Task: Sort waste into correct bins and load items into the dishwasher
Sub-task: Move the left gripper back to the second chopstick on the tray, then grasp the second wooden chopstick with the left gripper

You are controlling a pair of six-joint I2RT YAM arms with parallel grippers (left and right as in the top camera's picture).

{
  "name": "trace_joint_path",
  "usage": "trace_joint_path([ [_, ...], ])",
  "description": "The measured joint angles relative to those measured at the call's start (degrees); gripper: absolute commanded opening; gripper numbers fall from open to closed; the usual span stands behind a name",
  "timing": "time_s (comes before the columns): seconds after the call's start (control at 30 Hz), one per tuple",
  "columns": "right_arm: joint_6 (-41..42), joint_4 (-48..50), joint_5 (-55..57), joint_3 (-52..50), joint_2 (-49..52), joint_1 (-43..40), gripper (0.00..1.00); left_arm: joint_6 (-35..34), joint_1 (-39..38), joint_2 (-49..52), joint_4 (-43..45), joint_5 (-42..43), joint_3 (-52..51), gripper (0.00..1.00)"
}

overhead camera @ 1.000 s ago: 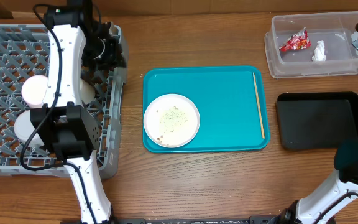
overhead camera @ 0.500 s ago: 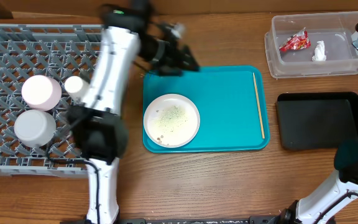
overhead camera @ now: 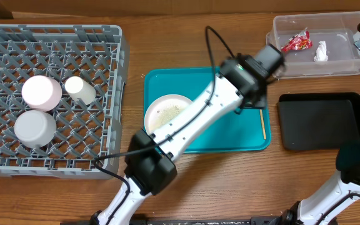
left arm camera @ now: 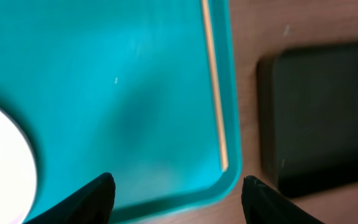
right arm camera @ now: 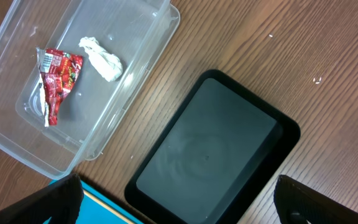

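Observation:
My left gripper [overhead camera: 254, 99] is open and empty, low over the right part of the teal tray [overhead camera: 230, 140]. In the left wrist view [left arm camera: 178, 180] its fingers straddle the tray's near-right corner. A thin wooden chopstick [left arm camera: 215, 93] lies along the tray's right edge [overhead camera: 262, 127]. The large white plate [overhead camera: 162, 111] with rice-like scraps sits on the tray's left, partly under my arm. The grey dish rack [overhead camera: 114, 100] holds a small white cup [overhead camera: 80, 89] and two pale bowls [overhead camera: 41, 92]. My right gripper [right arm camera: 178, 186] is open and empty, high above the black tray [right arm camera: 213, 140].
The clear tub [right arm camera: 135, 68] at the back right holds the red wrapper [right arm camera: 58, 78] and the white tissue [right arm camera: 102, 57]; both show overhead too [overhead camera: 295, 42]. The black tray [overhead camera: 322, 120] is right of the teal tray. My left arm stretches diagonally across the teal tray.
My left arm has swung from the dish rack rightwards across the teal tray to its right edge. The cup and bowls in the rack are now uncovered. The right arm has not moved.

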Motion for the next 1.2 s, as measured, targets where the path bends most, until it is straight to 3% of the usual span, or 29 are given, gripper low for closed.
trace_joint_path([
  [0.2,0.0,-0.07,-0.04,0.0,0.0,0.0,1.0,-8.52,-4.61,0.26,6.82,-10.14,0.0,0.61],
  [0.4,0.02,-0.02,-0.04,0.0,0.0,0.0,1.0,-11.45,-6.27,4.94,12.15,-15.13,0.28,0.6],
  [0.73,0.02,-0.04,-0.02,0.0,0.0,0.0,1.0,-11.78,-6.91,15.02,16.79,-22.64,0.26,0.58],
  [1.2,0.04,-0.02,-0.02,0.0,0.0,0.0,1.0,-8.74,-7.41,18.58,22.8,-23.91,0.26,0.54],
])
